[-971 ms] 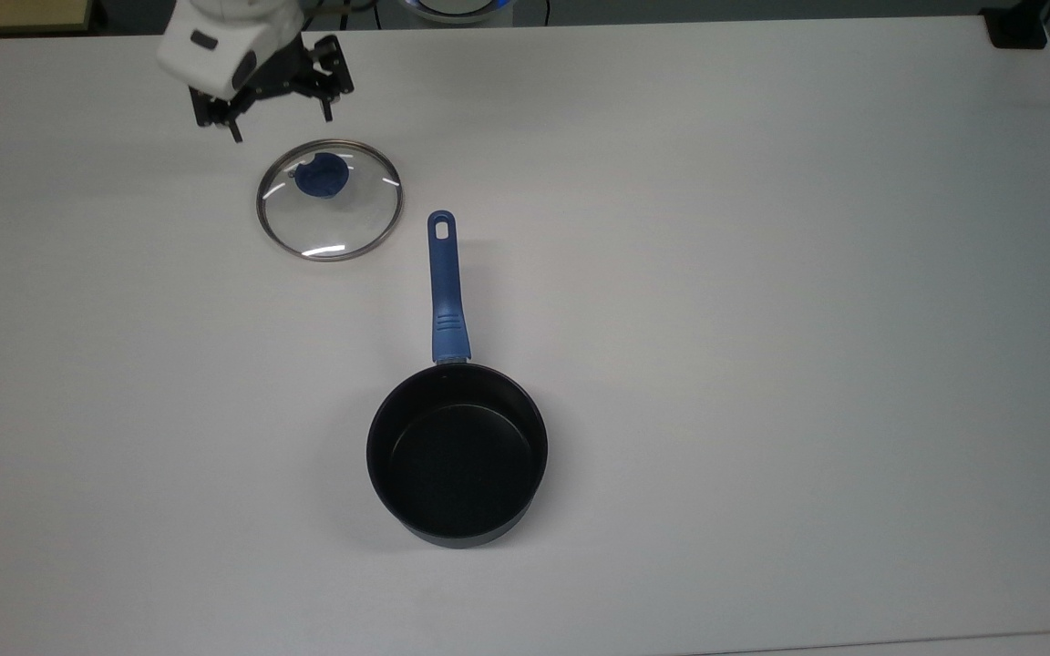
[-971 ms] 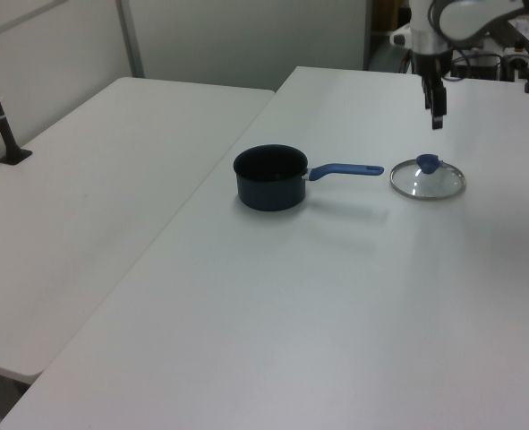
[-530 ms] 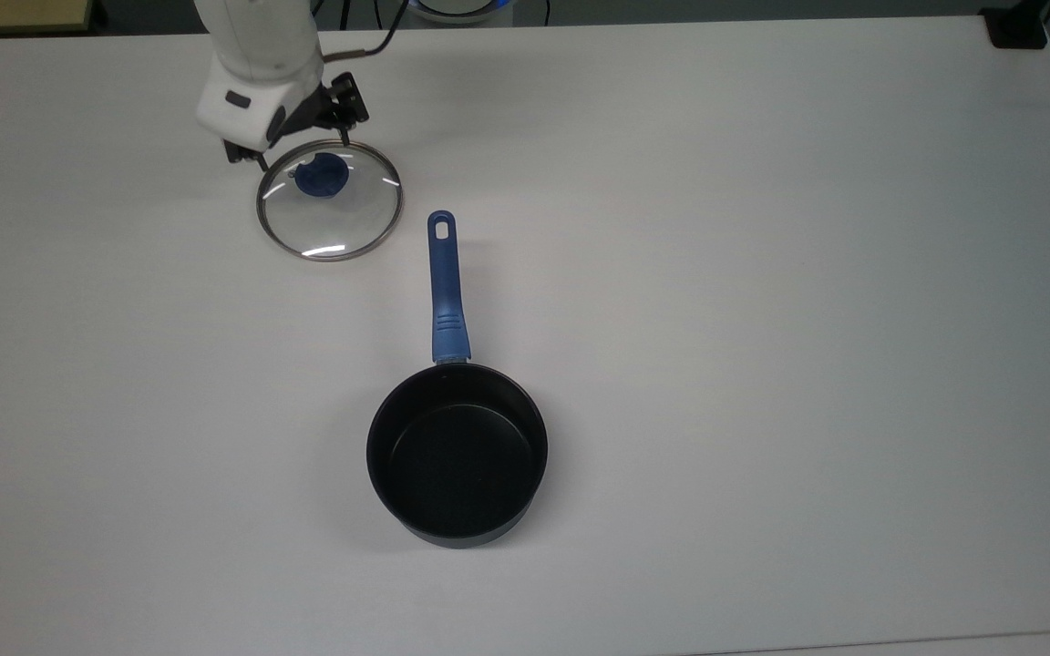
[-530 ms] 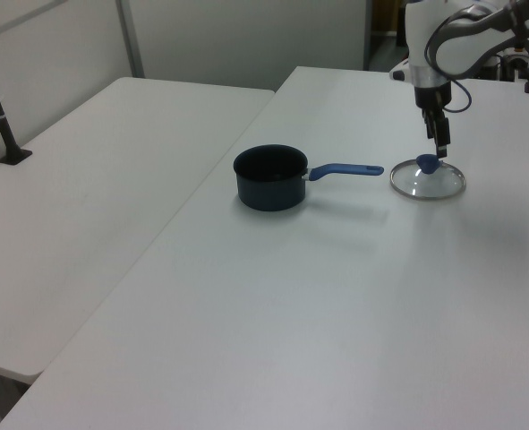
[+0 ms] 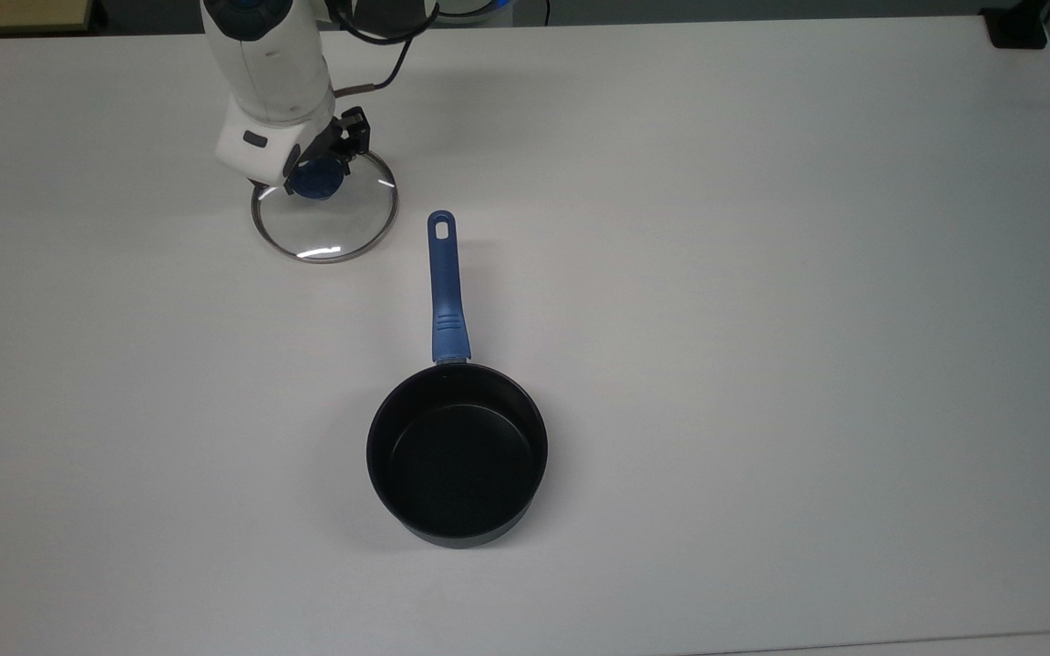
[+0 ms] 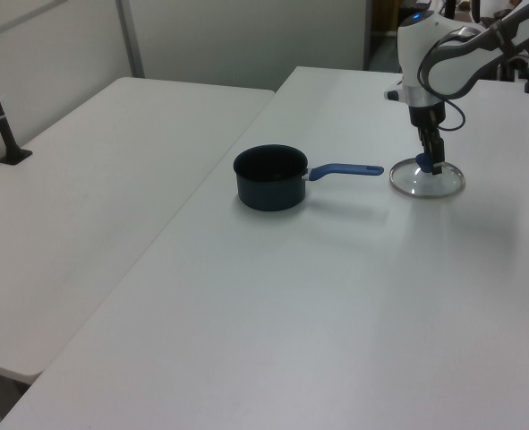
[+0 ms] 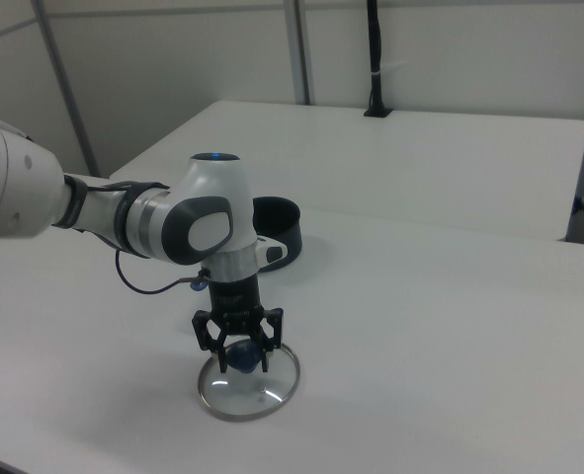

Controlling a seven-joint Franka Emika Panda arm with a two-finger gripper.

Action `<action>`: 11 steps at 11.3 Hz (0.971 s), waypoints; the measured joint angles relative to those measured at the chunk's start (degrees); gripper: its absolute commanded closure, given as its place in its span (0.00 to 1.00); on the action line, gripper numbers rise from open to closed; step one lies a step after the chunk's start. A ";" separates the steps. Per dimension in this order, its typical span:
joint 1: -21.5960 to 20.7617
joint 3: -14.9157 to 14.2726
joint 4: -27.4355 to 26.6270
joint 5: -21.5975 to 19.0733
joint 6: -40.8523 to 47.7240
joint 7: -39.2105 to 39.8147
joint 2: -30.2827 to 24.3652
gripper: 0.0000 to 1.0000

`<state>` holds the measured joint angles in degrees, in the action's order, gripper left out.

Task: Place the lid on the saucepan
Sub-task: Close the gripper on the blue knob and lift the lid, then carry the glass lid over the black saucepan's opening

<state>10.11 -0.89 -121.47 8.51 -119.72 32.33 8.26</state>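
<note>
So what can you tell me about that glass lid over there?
The lid is a round disc of clear glass with a thin metal rim and a blue knob at its centre. It lies flat on the white table, knob up, apart from the saucepan and just beyond the end of its blue handle. The gripper stands straight over it, jaws open on either side of the knob.

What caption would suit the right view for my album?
Robot claw open astride the blue knob of a glass lid lying on a white table, black saucepan waiting behind.
</note>
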 measured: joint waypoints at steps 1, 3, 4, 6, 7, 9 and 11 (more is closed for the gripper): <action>0.00 0.07 0.05 0.00 0.00 -0.20 -0.07 0.65; -0.02 0.41 0.14 0.00 0.23 -0.24 -0.68 0.65; -0.03 0.67 0.18 0.00 0.84 -0.29 -1.41 0.65; -0.03 0.85 0.38 0.00 2.77 -0.37 -3.59 0.65; 0.07 0.85 0.69 0.00 4.49 -0.36 -5.01 0.67; 0.29 0.41 4.24 0.00 11.37 -0.35 -7.33 0.69; 0.35 0.10 11.62 -1.18 17.20 -1.58 -7.63 0.69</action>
<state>10.46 -0.79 -109.85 7.34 -102.52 30.75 0.64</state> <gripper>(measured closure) 0.339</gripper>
